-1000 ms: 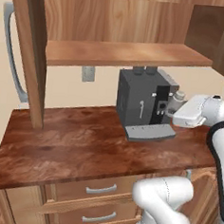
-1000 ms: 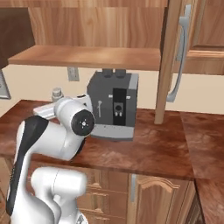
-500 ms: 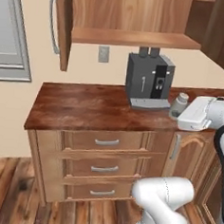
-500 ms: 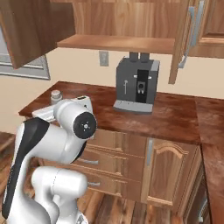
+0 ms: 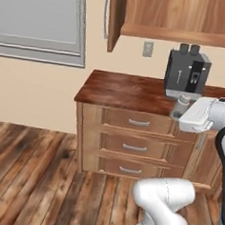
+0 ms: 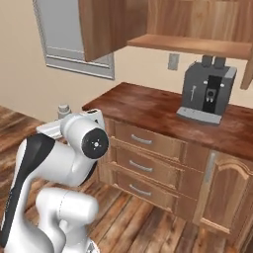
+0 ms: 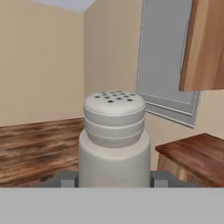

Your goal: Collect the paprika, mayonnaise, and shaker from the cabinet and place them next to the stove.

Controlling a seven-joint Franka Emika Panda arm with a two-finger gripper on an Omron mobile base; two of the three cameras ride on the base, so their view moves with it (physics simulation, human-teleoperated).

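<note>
A small grey-white shaker (image 7: 113,140) with a holed, rounded top stands upright between my fingertips (image 7: 65,178), and my gripper (image 7: 113,178) is shut on it. From the left base camera the shaker (image 5: 182,103) pokes up from my gripper (image 5: 178,111), held in the air in front of the counter's drawers. From the right base camera the shaker (image 6: 63,109) shows above my hand, out left of the counter. The wall cabinet (image 5: 178,34) (image 6: 193,45) hangs open with a bare plank shelf. The paprika, mayonnaise and stove are out of view.
A grey coffee machine (image 5: 187,72) (image 6: 206,93) stands on the red-brown counter (image 5: 126,89) (image 6: 148,106) above silver-handled drawers (image 5: 138,122). The cabinet door (image 5: 116,19) (image 6: 101,27) stands open. A grey window (image 5: 42,23) is on the wall to the left. Wooden floor lies around the base.
The base has driven back from the counter, so the whole scene has shrunk and shifted right. The shaker stays in my shut gripper.
</note>
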